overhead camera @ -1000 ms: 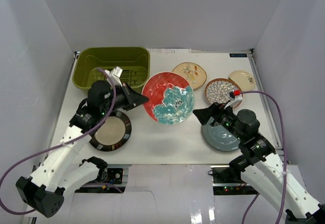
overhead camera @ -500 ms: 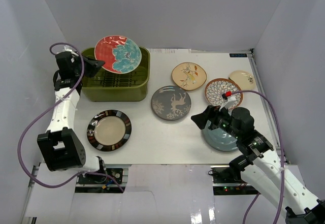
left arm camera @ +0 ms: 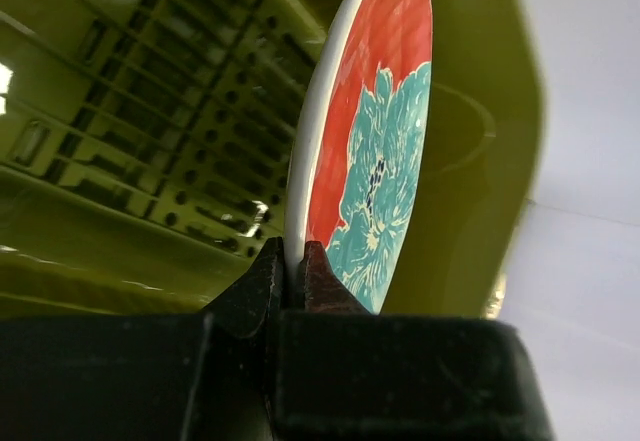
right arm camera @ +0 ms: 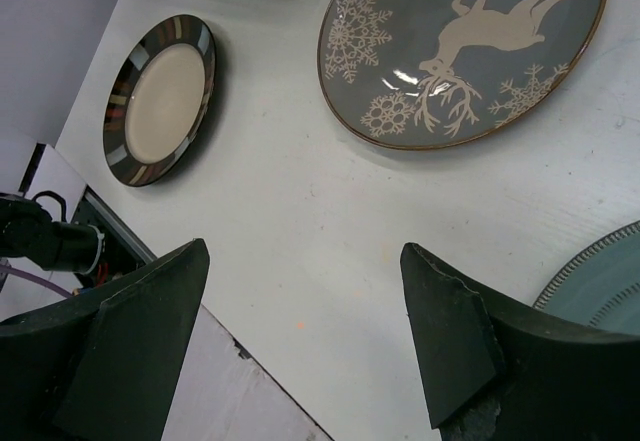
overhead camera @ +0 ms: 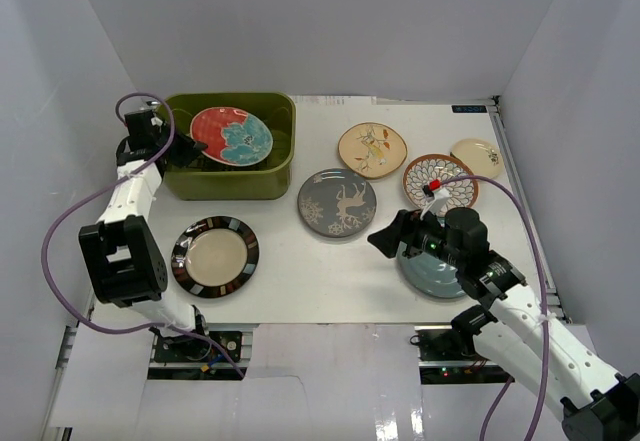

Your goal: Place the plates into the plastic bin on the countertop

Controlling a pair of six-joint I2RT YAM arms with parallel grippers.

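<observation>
My left gripper [overhead camera: 186, 147] is shut on the rim of the red plate with teal flowers [overhead camera: 232, 136], holding it tilted inside the olive-green bin [overhead camera: 280, 171]. In the left wrist view the plate [left arm camera: 385, 141] stands edge-on between the fingers [left arm camera: 262, 283] over the bin's slotted bottom [left arm camera: 150, 131]. My right gripper [overhead camera: 382, 239] is open and empty above the countertop [overhead camera: 310, 271], just near of the grey plate with white figure [overhead camera: 337, 202], which also shows in the right wrist view [right arm camera: 470, 41]. The pale blue plate [overhead camera: 430, 273] lies under my right arm.
The dark-rimmed cream plate [overhead camera: 214, 256] lies front left and also shows in the right wrist view [right arm camera: 160, 96]. The tan floral plate [overhead camera: 372, 150], brown-white lattice plate [overhead camera: 445, 174] and small cream plate [overhead camera: 477, 157] lie at the back right. White walls enclose the countertop.
My left gripper lifted the red plate off the grey plate, carried it to the bin and has lowered it inside. My right gripper shifted slightly left.
</observation>
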